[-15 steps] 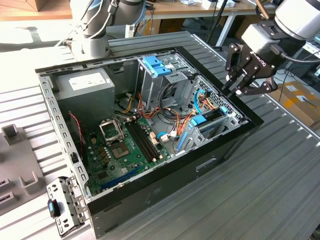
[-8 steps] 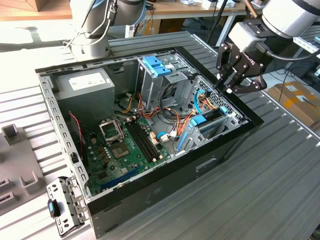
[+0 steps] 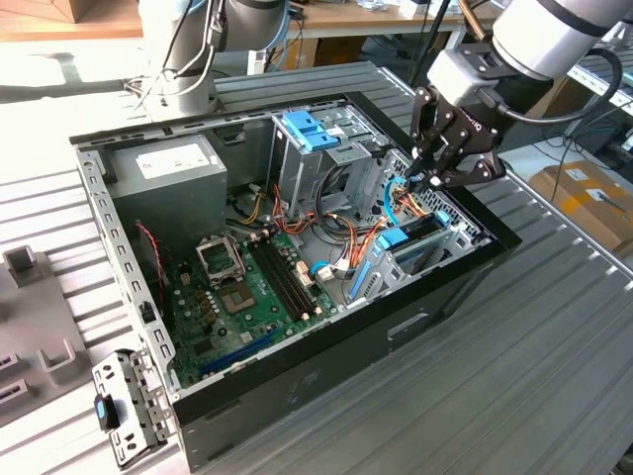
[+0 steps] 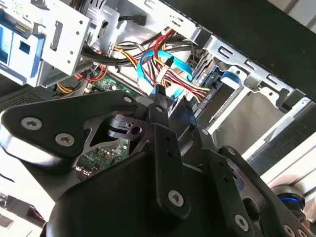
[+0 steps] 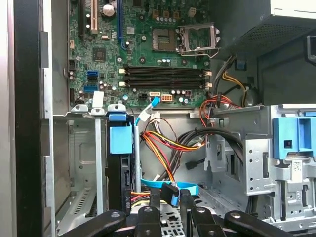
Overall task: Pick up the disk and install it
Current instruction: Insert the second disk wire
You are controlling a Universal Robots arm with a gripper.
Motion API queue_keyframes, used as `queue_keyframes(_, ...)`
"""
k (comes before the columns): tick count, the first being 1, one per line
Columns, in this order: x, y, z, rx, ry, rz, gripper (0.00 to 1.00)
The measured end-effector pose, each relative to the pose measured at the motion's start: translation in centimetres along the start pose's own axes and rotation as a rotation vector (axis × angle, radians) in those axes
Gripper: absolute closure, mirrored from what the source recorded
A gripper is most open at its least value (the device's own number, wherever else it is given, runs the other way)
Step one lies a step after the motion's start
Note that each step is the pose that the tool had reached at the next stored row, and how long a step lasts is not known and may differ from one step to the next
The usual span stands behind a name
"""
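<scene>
The disk [image 5: 121, 170], a dark drive with bright blue rails, stands on edge in a slot of the metal drive cage [image 5: 79, 158] at the case's front corner. It also shows in the exterior view [image 3: 413, 237], and its blue rail end [image 4: 224, 78] shows in the second wrist view. My gripper [image 3: 431, 180] hangs just above the cage, beside the disk and apart from it. Its black fingers [image 5: 154, 200] are part open at the black plug [image 5: 171, 193] of a thin blue cable [image 5: 163, 183]. The fingertips [image 4: 159, 101] are apart by the same cable's loop.
The open computer case [image 3: 326, 396] lies on a slatted metal table. Inside it are a green motherboard [image 3: 237, 297], a grey power-supply box [image 3: 168, 173], a raised metal bay with a blue bracket [image 3: 309, 134] and bundles of coloured wires [image 5: 173, 143]. A second arm's base [image 3: 183, 59] stands behind the case.
</scene>
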State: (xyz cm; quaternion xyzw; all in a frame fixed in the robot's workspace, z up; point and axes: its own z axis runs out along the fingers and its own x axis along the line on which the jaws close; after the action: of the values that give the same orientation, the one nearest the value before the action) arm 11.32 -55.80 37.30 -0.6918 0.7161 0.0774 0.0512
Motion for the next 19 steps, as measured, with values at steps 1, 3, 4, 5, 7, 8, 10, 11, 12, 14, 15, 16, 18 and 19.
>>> queue_keyframes(1,0.0,0.01,0.13,0.0,0.0001,0.0,0.7)
queue_keyframes(3,0.05,0.02,0.52,0.0,0.0003,0.0,0.7)
queue_keyframes(4,0.05,0.02,0.52,0.0,0.0004,0.0,0.7)
queue_keyframes(5,0.05,0.02,0.52,0.0,0.0003,0.0,0.7)
queue_keyframes(7,0.05,0.02,0.53,0.0,0.0003,0.0,0.71)
queue_keyframes(8,0.05,0.02,0.53,0.0,0.0003,0.0,0.71)
queue_keyframes(10,0.05,0.02,0.54,0.0,0.0003,0.0,0.84)
queue_keyframes(11,0.05,0.02,0.54,0.0,0.0003,0.0,0.89)
queue_keyframes(12,0.05,0.02,0.54,0.0,0.0003,0.0,0.89)
queue_keyframes(14,0.05,0.02,0.54,0.0,0.0002,0.0,0.89)
queue_keyframes(15,0.05,0.02,0.54,0.0,0.0003,0.0,0.89)
queue_keyframes(16,0.05,0.02,0.55,0.0,0.0003,0.0,0.89)
queue_keyframes(18,0.05,0.02,0.55,0.0,0.0003,0.0,0.89)
queue_keyframes(19,0.05,0.02,0.55,0.0,0.0003,0.0,0.89)
